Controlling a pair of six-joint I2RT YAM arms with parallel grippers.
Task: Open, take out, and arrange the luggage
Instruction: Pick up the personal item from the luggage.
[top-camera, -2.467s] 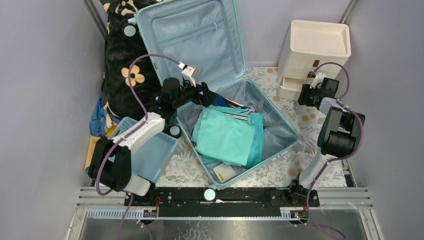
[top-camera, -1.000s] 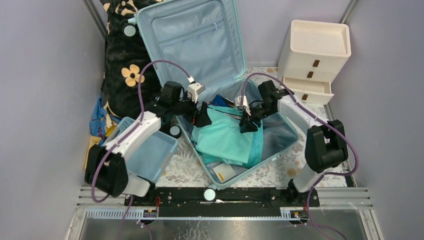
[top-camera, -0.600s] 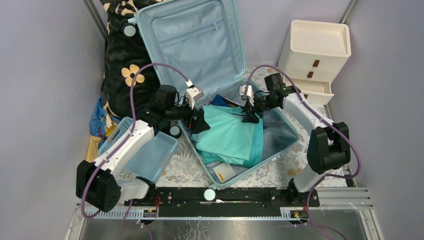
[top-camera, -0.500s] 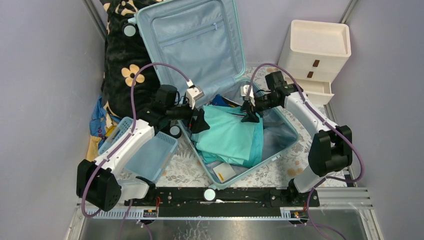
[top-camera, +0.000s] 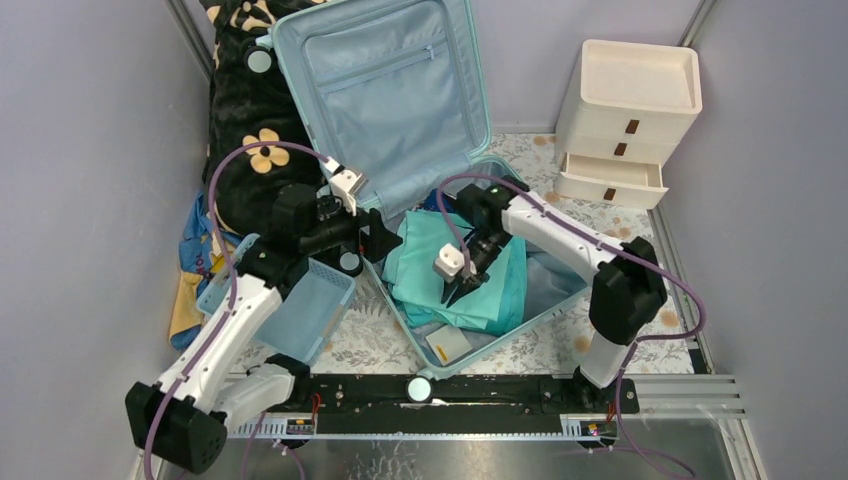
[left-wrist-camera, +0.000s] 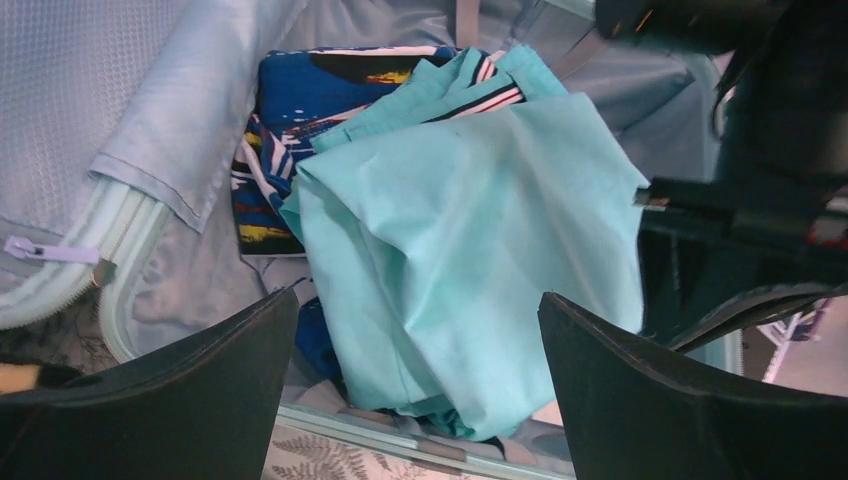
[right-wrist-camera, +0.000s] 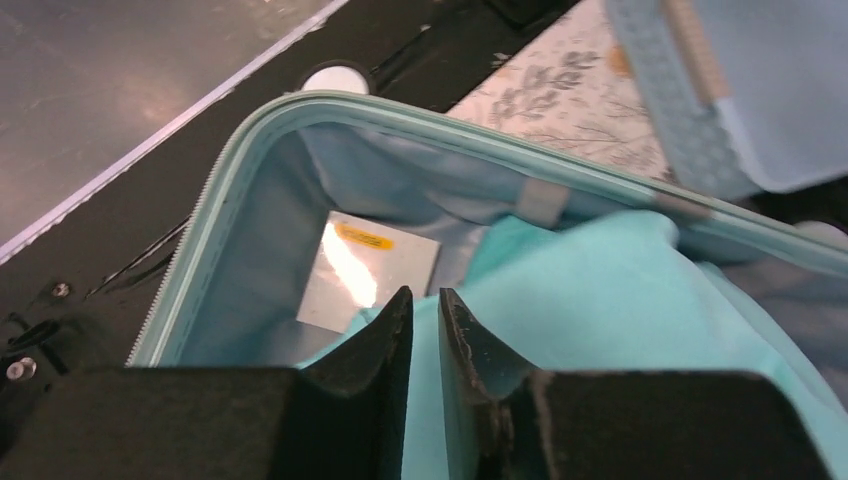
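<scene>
Your luggage (top-camera: 400, 90) lies open mid-table, lid propped up. Your left gripper (left-wrist-camera: 415, 300) gapes wide at its left rim; the right gripper (right-wrist-camera: 425, 300) is nearly closed over the teal garment (left-wrist-camera: 470, 230) — whether it grips, you can't tell.

Both arms, the left arm (top-camera: 235, 310) and the right arm (top-camera: 560, 225), are built of smooth white links joined by chunky black cylindrical joint housings. A lilac cable (top-camera: 262, 145) loops free along each. Each wrist carries a small white camera box (top-camera: 347, 186). The left gripper (left-wrist-camera: 418, 298) has broad matte-black fingers (left-wrist-camera: 200, 400) with thin, lighter edges. The right gripper (right-wrist-camera: 425, 297) has black fingers (right-wrist-camera: 370, 380) that narrow to blunt tips, their surface faintly grained. A tiny green light (top-camera: 492, 188) glows on a black joint of the right arm. The bases sit on a black rail (top-camera: 480, 392) dotted with small screws.
</scene>
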